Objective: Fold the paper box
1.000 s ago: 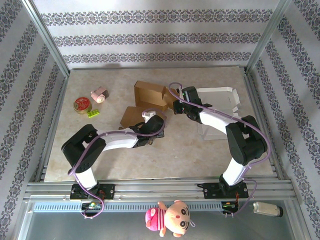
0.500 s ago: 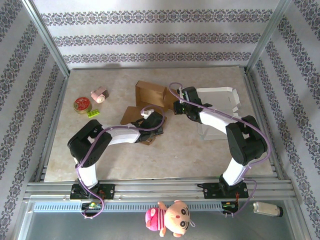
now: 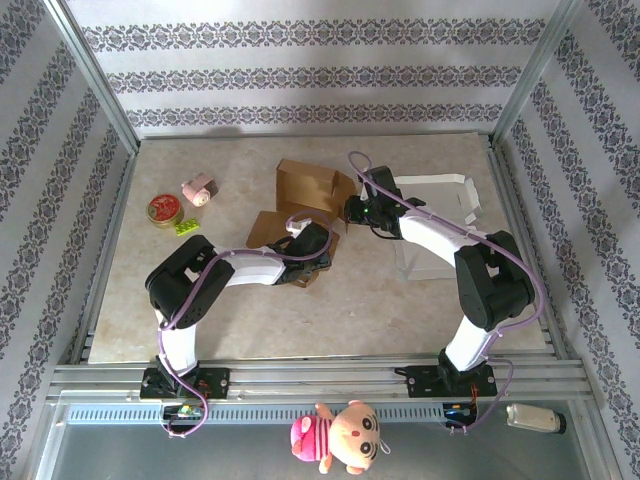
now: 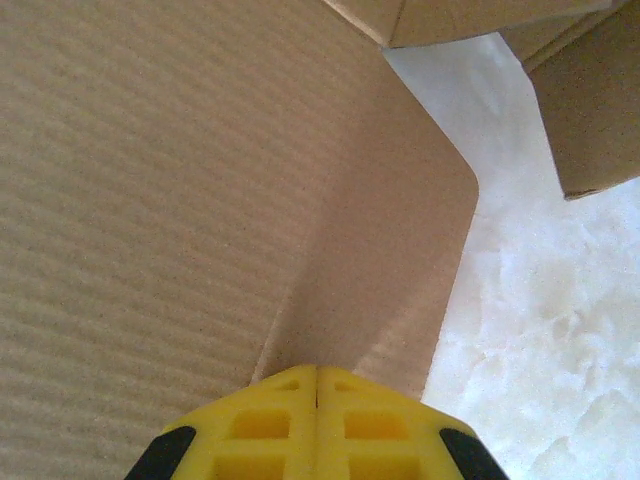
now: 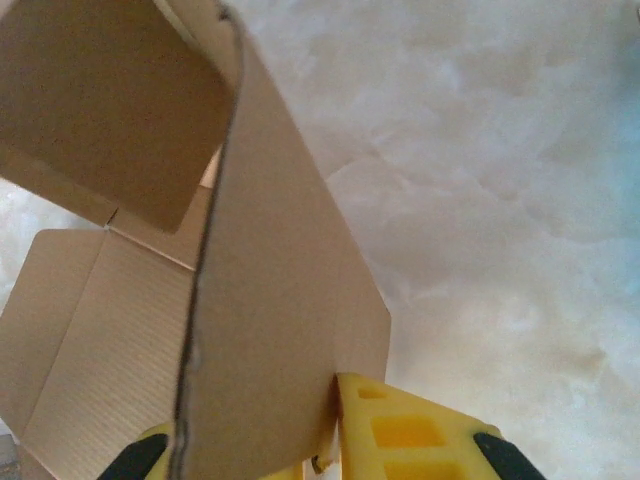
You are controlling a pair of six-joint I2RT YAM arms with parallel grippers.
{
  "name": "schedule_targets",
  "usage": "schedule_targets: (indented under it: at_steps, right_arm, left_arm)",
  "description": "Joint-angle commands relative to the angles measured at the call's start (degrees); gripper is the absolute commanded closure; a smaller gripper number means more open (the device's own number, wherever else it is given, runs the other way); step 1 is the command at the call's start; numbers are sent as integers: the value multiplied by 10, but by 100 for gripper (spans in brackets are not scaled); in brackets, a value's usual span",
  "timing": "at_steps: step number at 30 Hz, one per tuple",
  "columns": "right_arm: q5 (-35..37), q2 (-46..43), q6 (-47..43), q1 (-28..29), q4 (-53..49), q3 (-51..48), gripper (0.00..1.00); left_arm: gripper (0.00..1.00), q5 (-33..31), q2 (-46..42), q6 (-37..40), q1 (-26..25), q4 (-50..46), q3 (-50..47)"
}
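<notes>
From the paper box (image 3: 305, 185), the table (image 3: 380, 310) is bare at 12 o'clock. A red tin (image 3: 163, 210), pink toy (image 3: 199, 188) and green block (image 3: 186, 226) sit at 9. A clear tub (image 3: 430, 181) blocks 3.

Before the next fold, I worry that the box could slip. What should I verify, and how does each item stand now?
1. Right gripper closed on a flap of the paper box: ok, the flap stands edge-on between its fingers.
2. Left gripper shut: ok.
3. Left gripper actually pinching cardboard rather than only pressing on it: cannot tell.
4. Box folded into shape: not ok, its panels lie open.
5. Red tin, pink toy and green brick apart from the box: ok, all sit to its left.
</notes>
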Motion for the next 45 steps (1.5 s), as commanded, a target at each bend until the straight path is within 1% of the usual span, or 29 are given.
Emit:
schedule_targets:
  at_steps: [1,4,6,9,16,18,25,27,29,31,33,39,41,42,45]
  right_arm:
    - [-10,-7,76,7,-14,12,84]
    - [-8,-9,113,13,-16,12,84]
    - [5,-11,133,20,-24,14,83]
    - [22,-17,159,28,-35,15,84]
    - [18,-31,195,37,-45,23,85]
    - [19,-31,200,43,-44,22,85]
    - [69,-4,174,64,-6,-29,86]
    - [86,2,167,66,1,-46,86]
    - [99,7,159,65,2,-57,87]
    - [103,12,154,64,5,-63,87]
    - [105,19,152,63,6,-67,87]
    - [99,28,153,64,9,-66,88]
    - [101,26,148,64,10,-64,88]
    - [102,26,146,64,10,-63,89]
    - [102,24,143,64,9,-61,89]
  left_arm:
    - [100,22,23,-4,7,-11,7]
    - [100,25,25,-4,8,-5,13]
    - [100,26,26,-4,8,-2,16]
    - [100,32,31,-4,10,4,23]
    - [100,48,45,-7,13,12,41]
    - [100,51,48,-7,14,15,44]
    - [99,59,39,-17,18,55,26]
    - [92,66,31,-19,20,76,12]
    - [89,79,23,-20,23,83,3]
    - [88,78,10,-22,24,91,-9]
    - [83,76,-5,-26,25,106,-24]
    - [64,67,-65,-22,25,121,-51]
    - [55,57,-90,-15,25,117,-60]
    - [53,51,-102,-11,25,109,-63]
    - [52,11,-141,12,25,69,-76]
